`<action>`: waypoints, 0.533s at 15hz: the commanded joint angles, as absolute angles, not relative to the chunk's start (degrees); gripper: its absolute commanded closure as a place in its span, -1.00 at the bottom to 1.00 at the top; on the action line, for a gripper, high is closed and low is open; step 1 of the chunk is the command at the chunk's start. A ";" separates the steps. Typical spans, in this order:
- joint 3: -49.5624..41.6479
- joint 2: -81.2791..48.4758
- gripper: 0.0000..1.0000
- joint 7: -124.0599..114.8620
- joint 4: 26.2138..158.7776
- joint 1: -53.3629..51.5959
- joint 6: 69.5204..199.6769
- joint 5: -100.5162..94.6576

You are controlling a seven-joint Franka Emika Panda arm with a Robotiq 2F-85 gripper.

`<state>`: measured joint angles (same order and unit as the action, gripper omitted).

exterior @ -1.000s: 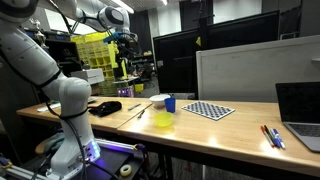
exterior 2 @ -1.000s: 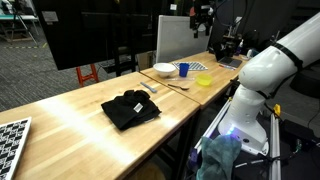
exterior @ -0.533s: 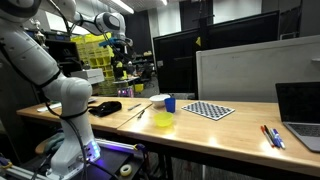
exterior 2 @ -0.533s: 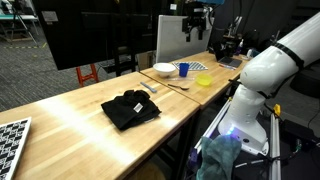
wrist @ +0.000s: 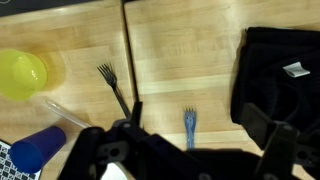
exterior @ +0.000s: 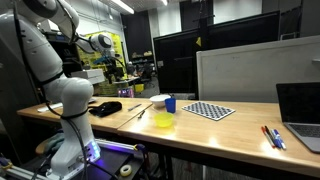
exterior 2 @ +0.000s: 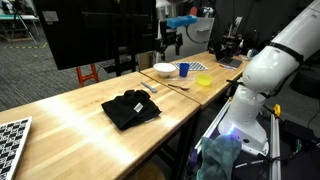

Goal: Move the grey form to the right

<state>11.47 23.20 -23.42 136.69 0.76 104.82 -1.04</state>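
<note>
Overhead ceiling lights, dim background, soft low-resolution frames

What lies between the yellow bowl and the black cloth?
Wrist view: a dark fork nearer the bowl, a blue fork nearer the cloth.

Above the table: the gripper (exterior 2: 171,47) hangs high, with open air all around it.
Bare wood: a free strip lies between the dark fork (wrist: 115,85) and the black cloth (wrist: 285,70); only a small blue fork (wrist: 190,125) lies in it.
Crowded side: the yellow bowl (wrist: 20,75), blue cup (wrist: 35,150) and clear straw (wrist: 60,108) stand near each other beyond the dark fork.
Back edge: a white panel (exterior: 235,75) stands upright and closes that side.
</note>
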 commanded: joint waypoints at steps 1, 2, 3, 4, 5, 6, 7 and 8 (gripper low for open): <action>10.99 12.75 -1.00 -27.45 133.56 1.76 111.52 -5.52; 10.35 10.50 -1.00 -27.88 133.03 1.83 113.33 -6.54; 9.46 7.52 -1.00 -27.82 131.98 2.14 115.38 -7.92; 8.64 5.24 -1.00 -27.54 131.06 2.08 116.77 -8.82; 7.77 2.51 -1.00 -27.17 129.65 2.00 118.00 -9.99; 6.96 -0.48 -1.00 -26.67 127.68 1.81 118.78 -11.26; 6.22 -2.49 -1.00 -26.49 126.17 1.37 119.07 -12.17; 5.57 -5.22 -1.00 -25.84 124.01 0.83 119.40 -12.65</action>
